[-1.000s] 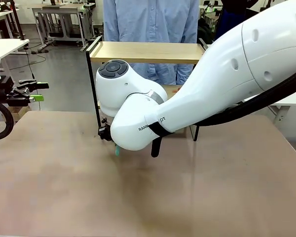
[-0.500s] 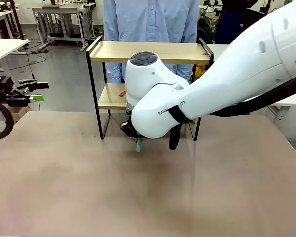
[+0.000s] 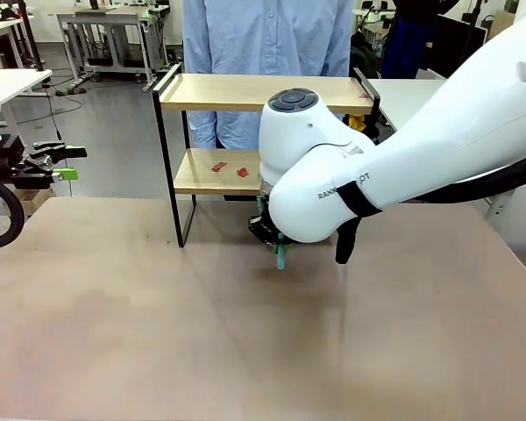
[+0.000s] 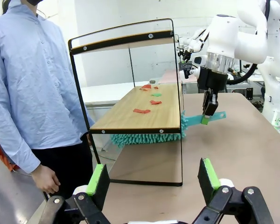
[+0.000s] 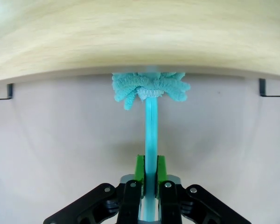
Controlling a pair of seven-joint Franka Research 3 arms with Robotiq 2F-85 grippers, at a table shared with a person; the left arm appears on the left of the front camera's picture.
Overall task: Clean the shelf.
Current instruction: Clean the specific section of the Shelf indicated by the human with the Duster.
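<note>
R arm [image 3: 438, 132]: glossy white shell, black band [image 3: 349, 195] w/ lettering, black cable [image 3: 500, 180]. L jaws blk, green pads [image 4: 208, 172].

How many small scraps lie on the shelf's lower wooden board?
4 clearly, from the left wrist view, in a line on the lower light wooden board: nearest red scrap, second red scrap, green scrap, farthest red scrap. Others may be too small or hidden.

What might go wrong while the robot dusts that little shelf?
1. The duster's fluffy head sits under the lower board, while the red scraps lie on top, so a sweep may miss them.
2. The head could snag the thin black frame and shove the shelf toward the person.
3. The right fingers pinch only the thin handle, so it might twist.
</note>
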